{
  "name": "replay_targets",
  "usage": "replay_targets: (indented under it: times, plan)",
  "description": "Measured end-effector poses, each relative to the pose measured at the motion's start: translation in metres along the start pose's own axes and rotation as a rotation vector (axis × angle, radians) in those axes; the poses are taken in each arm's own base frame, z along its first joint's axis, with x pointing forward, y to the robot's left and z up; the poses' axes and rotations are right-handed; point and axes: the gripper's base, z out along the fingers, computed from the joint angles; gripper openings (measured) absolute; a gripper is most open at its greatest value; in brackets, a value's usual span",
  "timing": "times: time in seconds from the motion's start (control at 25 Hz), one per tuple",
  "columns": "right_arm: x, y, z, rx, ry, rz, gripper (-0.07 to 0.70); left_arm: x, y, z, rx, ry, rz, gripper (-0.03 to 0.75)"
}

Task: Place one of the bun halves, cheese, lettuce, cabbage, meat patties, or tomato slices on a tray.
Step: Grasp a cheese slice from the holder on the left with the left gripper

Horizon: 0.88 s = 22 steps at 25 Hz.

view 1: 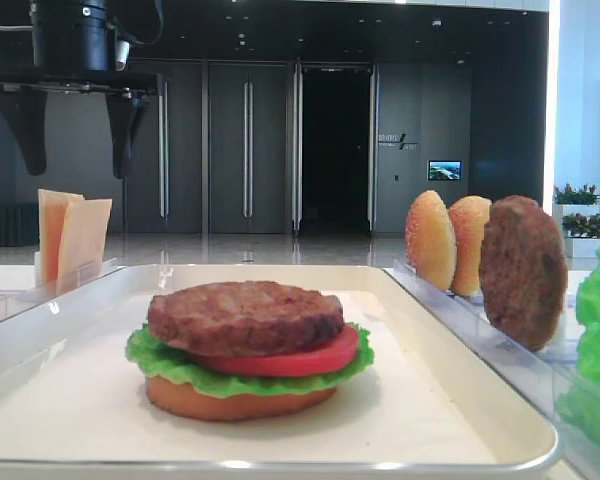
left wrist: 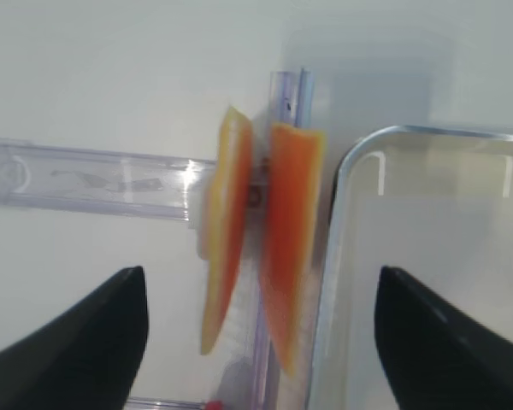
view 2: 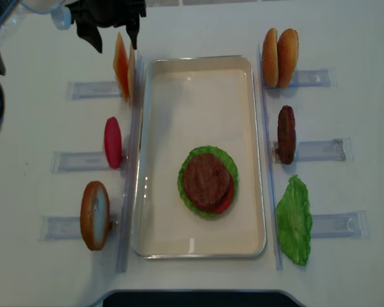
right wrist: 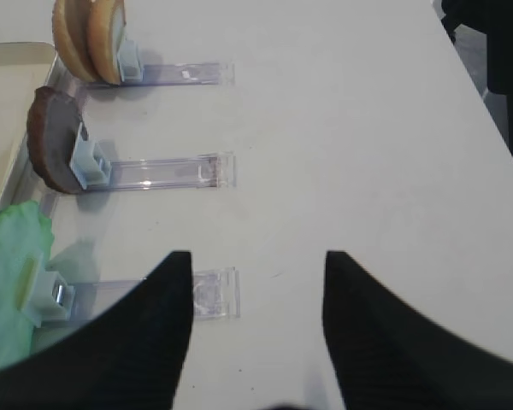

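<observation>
1. Nearest in the low front view sits the tray (view 1: 480,420), cream-white with a raised rim. On its liner rests a stack: a flat orange-tan bun base (view 1: 235,398), lettuce (view 1: 165,362), a tomato slice (view 1: 300,358) and a meat patty (view 1: 245,315) on top.
2. From above, that stack lies a little toward the near end of the tray, slightly right of its middle.
3. Right of the tray, clear racks (view 2: 320,150) hold a loose lettuce leaf (view 2: 294,220) nearest, then an upright patty (view 2: 286,134), then two sesame bun halves (view 2: 280,57) side by side at the far end.
4. Left of the tray stand another bun half (view 2: 95,214) nearest, then a red tomato slice (view 2: 112,142).
5. Farthest on the left are the two cheese slices (view 2: 123,64), upright on edge in their rack, just beside the tray's far left corner and apart from it.
6. The left gripper (left wrist: 261,342) hangs above the cheese with its jaws spread wide; both slices sit below the dark fingers (left wrist: 85,342) without touching either, so it holds nothing.
7. The right gripper (right wrist: 256,333) hovers over bare table (right wrist: 368,128) beside the right-hand racks, its jaws partly open and empty, with the lettuce at the left edge of its view.
</observation>
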Motion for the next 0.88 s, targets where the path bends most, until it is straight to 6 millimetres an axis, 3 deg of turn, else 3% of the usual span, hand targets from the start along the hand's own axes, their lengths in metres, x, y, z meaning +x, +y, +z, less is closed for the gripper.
replay_targets:
  times: [0.24, 0.6, 0.88]
  plan:
    - [0.000, 0.000, 0.000, 0.000, 0.000, 0.000, 0.364, 0.006, -0.019, -0.003, 0.055, -0.001, 0.013, 0.629]
    - [0.000, 0.000, 0.000, 0.000, 0.000, 0.000, 0.364, 0.003, -0.022, -0.002, 0.077, -0.034, 0.013, 0.629]
    - [0.000, 0.000, 0.000, 0.000, 0.000, 0.000, 0.363, 0.001, -0.027, 0.020, 0.066, -0.009, 0.018, 0.629]
